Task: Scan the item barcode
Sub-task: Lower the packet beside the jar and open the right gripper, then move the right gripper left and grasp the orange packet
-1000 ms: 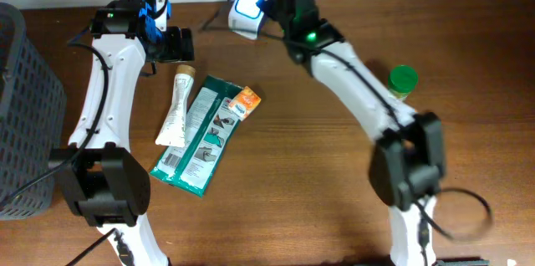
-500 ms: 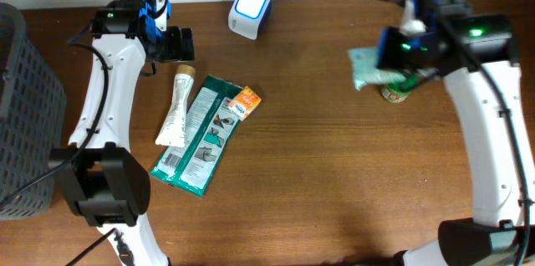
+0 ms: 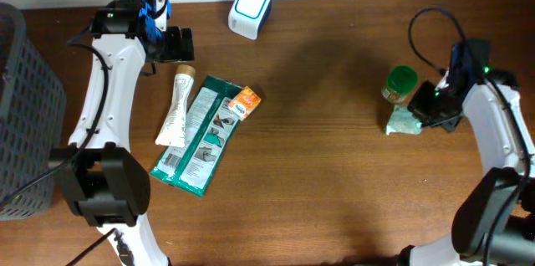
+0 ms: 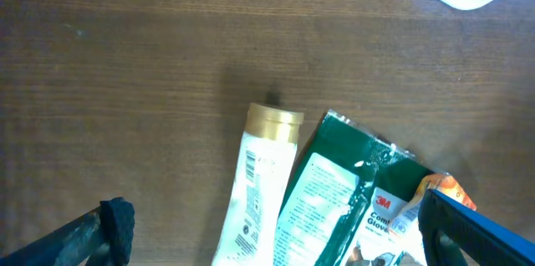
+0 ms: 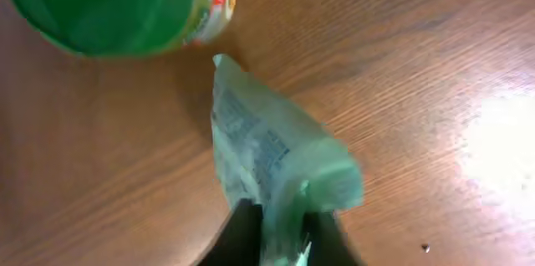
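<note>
**Right claw pinched a pale green packet beside the jar; left claw wide and empty**

The right gripper [image 3: 424, 109] sat at the right side of the overhead frame, low over the wooden table [image 3: 318, 182]. Its 2 fingers [image 5: 242, 234] were drawn close together on one end of a pale green packet [image 3: 404, 121]. The wrist view was blurred there, so the grip looked like a pinch rather than a firm clamp. The rest of the packet lay out from the claw toward the left, and it hung above the table. Its far tip ended just beside a green-lidded jar [image 3: 401, 82], which stood upright a little above it in the frame.

The barcode scanner [image 3: 250, 9], a white block with a blue-lit face, stood at the top centre of the frame. It was well apart from the packet.

The left gripper [image 3: 173, 44] hung at the upper left with its jaws spread wide, and it held nothing. Just below it lay a white tube with a gold cap [image 3: 177, 107]. A long dark green glove package [image 3: 203, 136] lay along the tube's right side and touched it. A small orange packet [image 3: 245, 101] rested at that package's upper right corner. A grey mesh basket [image 3: 25, 107] filled the left edge of the frame.
</note>
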Tool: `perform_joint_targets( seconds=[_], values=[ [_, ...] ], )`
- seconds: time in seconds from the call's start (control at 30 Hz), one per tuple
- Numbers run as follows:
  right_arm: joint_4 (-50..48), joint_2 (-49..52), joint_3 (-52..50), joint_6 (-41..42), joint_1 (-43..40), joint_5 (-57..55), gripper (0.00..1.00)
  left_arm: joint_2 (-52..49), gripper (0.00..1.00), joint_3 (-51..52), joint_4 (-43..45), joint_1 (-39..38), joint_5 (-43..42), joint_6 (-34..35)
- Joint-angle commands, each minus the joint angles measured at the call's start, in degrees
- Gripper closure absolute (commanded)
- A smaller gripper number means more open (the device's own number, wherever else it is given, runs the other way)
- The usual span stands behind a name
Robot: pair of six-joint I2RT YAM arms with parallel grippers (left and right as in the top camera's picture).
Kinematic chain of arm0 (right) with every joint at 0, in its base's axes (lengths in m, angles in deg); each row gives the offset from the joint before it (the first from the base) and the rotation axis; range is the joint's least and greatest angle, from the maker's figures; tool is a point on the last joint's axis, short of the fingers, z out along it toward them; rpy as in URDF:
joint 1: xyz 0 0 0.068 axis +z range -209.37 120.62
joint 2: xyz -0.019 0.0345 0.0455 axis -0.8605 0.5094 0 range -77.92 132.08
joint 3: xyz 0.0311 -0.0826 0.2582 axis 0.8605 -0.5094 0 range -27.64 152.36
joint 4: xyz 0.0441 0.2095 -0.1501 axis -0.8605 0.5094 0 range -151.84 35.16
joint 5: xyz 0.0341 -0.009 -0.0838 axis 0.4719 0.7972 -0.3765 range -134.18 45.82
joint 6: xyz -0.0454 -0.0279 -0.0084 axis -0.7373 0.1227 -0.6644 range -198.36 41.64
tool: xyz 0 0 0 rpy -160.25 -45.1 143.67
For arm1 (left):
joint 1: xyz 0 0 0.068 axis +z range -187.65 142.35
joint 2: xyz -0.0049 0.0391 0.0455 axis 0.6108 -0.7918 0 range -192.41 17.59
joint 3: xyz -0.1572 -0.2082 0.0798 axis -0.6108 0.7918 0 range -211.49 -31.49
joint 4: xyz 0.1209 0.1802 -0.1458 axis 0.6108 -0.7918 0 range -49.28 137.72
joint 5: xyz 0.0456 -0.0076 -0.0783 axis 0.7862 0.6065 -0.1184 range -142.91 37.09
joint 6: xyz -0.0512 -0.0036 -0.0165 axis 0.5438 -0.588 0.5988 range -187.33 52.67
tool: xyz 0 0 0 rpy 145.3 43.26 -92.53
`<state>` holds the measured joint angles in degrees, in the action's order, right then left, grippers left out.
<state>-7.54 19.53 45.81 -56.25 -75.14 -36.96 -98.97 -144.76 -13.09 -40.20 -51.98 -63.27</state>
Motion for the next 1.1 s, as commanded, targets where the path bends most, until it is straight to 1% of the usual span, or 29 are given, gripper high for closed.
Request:
perform_joint_targets(
  seconds=[0.0,0.07,0.13,0.27,0.37,0.43,0.53,0.63,0.83,0.9,1.0,1.07],
  values=[
    [0.2,-0.5,-0.8,-3.3,-0.1,1.2,0.60,1.6,0.01,-1.0,0.0,0.2,0.4,-0.7],
    [1.8,-0.5,0.0,-3.3,-0.1,1.2,0.53,1.6,0.01,-1.0,0.0,0.2,0.4,-0.7],
    [5.0,-0.5,2.6,-5.9,0.0,2.1,0.50,1.6,0.01,-1.0,0.0,0.2,0.4,-0.7],
    [14.3,-0.5,14.8,-11.6,1.0,8.7,0.48,1.6,0.01,-1.0,0.0,0.2,0.4,-0.7],
    [15.6,-0.5,21.7,-11.8,5.6,12.4,0.47,1.6,0.01,-1.0,0.0,0.2,0.4,-0.7],
    [11.6,-0.5,22.4,-9.6,10.7,14.6,0.48,1.6,0.01,-1.0,0.0,0.2,0.4,-0.7],
    [3.1,0.9,21.1,-3.0,18.4,14.7,0.48,1.6,0.01,-1.0,0.0,0.2,0.4,-0.7],
    [-6.6,5.9,20.8,3.1,26.6,14.6,0.48,1.6,0.01,-1.0,0.0,0.2,0.4,-0.7],
    [-20.6,17.9,20.8,15.0,36.7,14.6,0.49,1.6,0.01,-1.0,0.0,0.2,0.4,-0.7],
    [-23.4,21.3,20.8,17.8,38.8,14.6,0.53,1.6,0.01,-1.0,0.0,0.2,0.4,-0.7],
    [-26.4,25.3,20.8,19.4,41.2,14.4,0.63,1.6,0.01,-1.0,0.0,0.2,0.4,-0.7],
    [-26.7,27.0,20.8,20.6,41.9,14.0,0.65,1.6,0.01,-1.0,0.0,0.2,0.4,-0.7]
  ],
)
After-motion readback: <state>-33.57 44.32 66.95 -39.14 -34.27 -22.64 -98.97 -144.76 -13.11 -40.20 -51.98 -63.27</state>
